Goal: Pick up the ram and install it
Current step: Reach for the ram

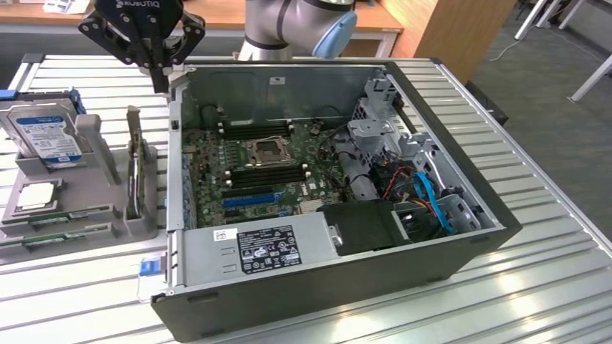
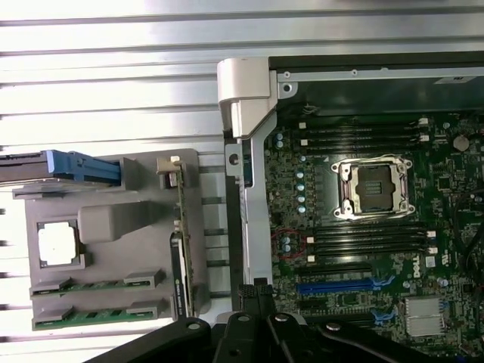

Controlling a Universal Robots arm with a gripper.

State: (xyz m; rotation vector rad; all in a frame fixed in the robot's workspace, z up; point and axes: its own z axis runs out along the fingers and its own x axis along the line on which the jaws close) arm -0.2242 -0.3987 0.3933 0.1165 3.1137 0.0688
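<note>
Above the far corner of the open computer case (image 1: 383,287), on the exterior view's left, your gripper (image 1: 158,77) hangs clenched, with nothing between its fingers. Ram (image 2: 97,285): two green sticks stand on edge in the near slots of the grey holder (image 1: 100,154), left of the case and well apart from the gripper.

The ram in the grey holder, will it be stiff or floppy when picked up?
The ram looks like a thin circuit board, so probably stiff and light, but fragile if twisted. It seems to stand on edge in the grey holder, so a grip on that narrow edge might slip.
</note>
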